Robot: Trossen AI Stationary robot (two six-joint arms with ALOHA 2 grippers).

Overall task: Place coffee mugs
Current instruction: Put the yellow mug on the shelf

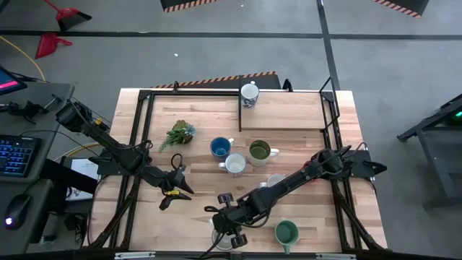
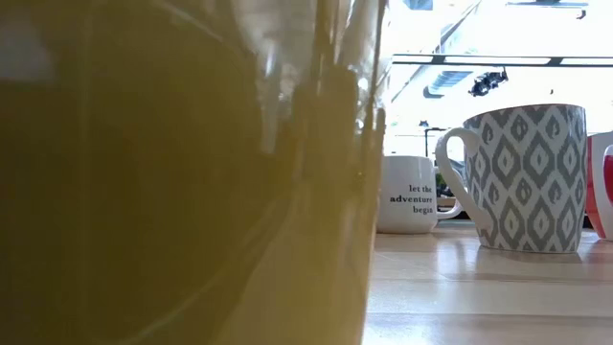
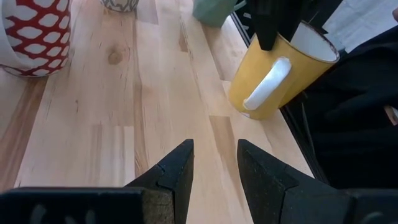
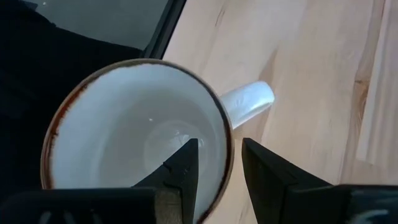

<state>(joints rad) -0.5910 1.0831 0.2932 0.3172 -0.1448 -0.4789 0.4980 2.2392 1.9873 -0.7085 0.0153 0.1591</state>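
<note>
A yellow mug (image 3: 273,78) with a white inside and a white handle (image 4: 249,102) is at the table's near edge, not yet held by my right gripper (image 4: 217,155), which is part open. In the low view this mug (image 2: 182,172) fills the left half. My left gripper (image 3: 214,152) stands open over bare wood to the mug's left, nothing between its fingers. Blue (image 1: 221,147), white (image 1: 235,165), olive green (image 1: 259,151) and teal green (image 1: 286,233) mugs stand on their bases on the table. A grey-patterned mug (image 1: 249,94) stands on a raised board. My right gripper straddles the yellow mug's rim (image 4: 227,134), close beside the handle, with one finger inside the mug and one outside. The fingers (image 3: 267,25) come down slanting from above. Whether the mug is upright and whether its base is on the table I cannot tell.
A red-and-white patterned mug (image 3: 31,37) stands beyond my left gripper. A leafy sprig (image 1: 179,134) lies at the far left. The raised board (image 1: 289,112) takes up the far right. A white lettered mug (image 2: 410,195) stands behind. Black frame rails (image 1: 141,123) run along the table's sides.
</note>
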